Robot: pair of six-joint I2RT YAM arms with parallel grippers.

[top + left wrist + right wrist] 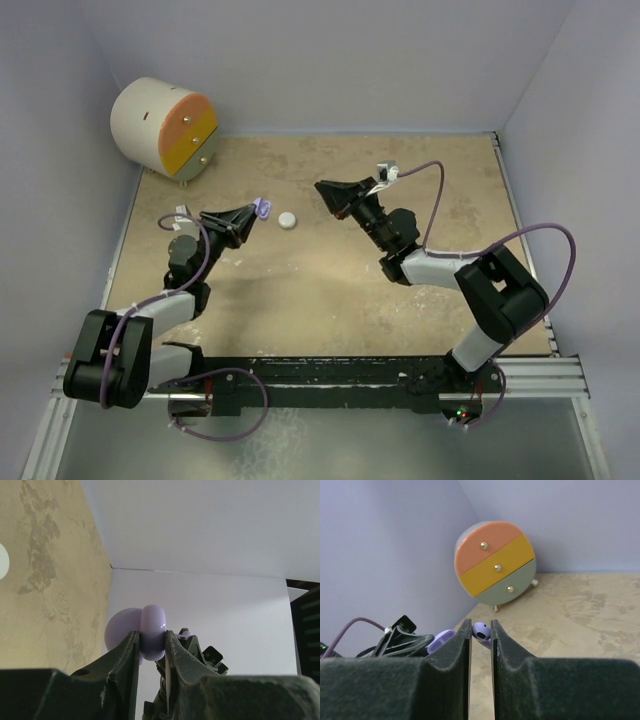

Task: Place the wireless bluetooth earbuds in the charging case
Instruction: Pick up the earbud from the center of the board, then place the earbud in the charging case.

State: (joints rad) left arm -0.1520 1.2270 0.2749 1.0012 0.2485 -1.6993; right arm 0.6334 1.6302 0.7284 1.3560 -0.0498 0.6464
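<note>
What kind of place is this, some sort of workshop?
Probably a robotics test booth: left arm and right arm bolted to a rail edging the table, plain walls boxing it in, a toy-like drawer chest.

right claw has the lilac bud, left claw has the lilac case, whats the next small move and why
Probably ease the right claw across toward the left claw, lining the lilac earbud up with the lilac case. Each is already gripped, but the top view shows a gap between them, so insertion cannot begin yet.
</note>
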